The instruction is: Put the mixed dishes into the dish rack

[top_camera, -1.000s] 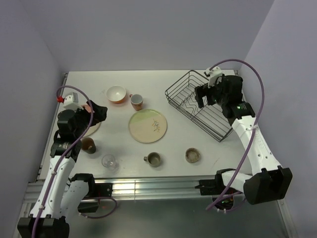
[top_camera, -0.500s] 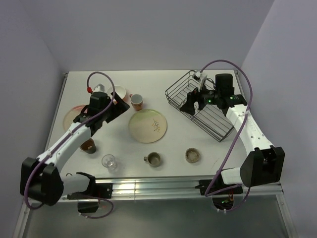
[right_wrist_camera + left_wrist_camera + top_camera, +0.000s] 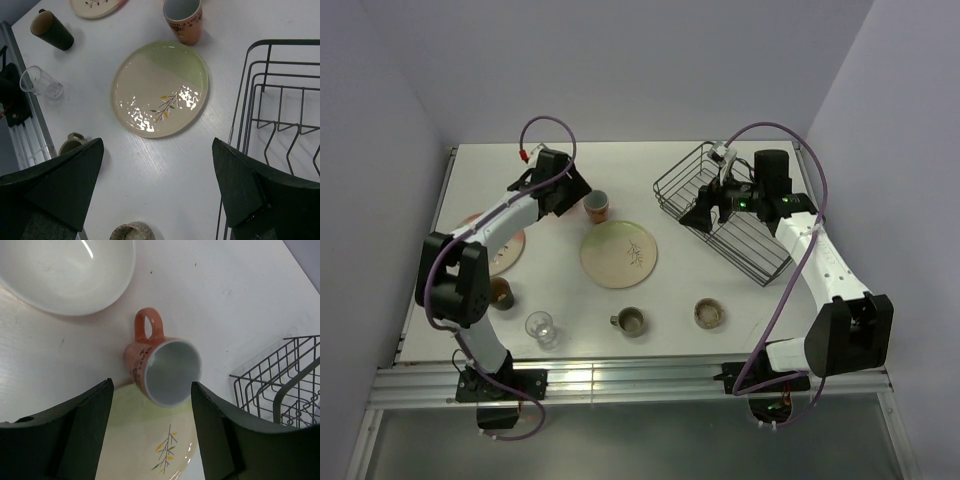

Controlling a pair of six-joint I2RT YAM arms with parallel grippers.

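Note:
My left gripper (image 3: 576,198) is open at the back left, just short of the pink cup (image 3: 165,367), which stands upright beyond its fingertips (image 3: 80,430). The orange bowl's white inside (image 3: 65,275) shows past the cup in the left wrist view; the arm hides that bowl from above. The cream-green sprig plate (image 3: 618,254) lies mid-table. My right gripper (image 3: 705,218) hangs open and empty at the left end of the dish rack (image 3: 750,235). The pink-cream plate (image 3: 500,250), brown cup (image 3: 500,293), clear glass (image 3: 540,326), grey-green cup (image 3: 632,320) and speckled bowl (image 3: 709,313) rest on the table.
The wire rack holds no dishes that I can see, and its near-left corner (image 3: 280,100) fills the right side of the right wrist view. Lilac walls close in the table on three sides. A metal rail (image 3: 620,380) runs along the near edge.
My left arm swung from over the pink-cream plate to the back, up to the pink cup, its jaws narrowing a little. The right gripper dropped to the rack's left end, then held.

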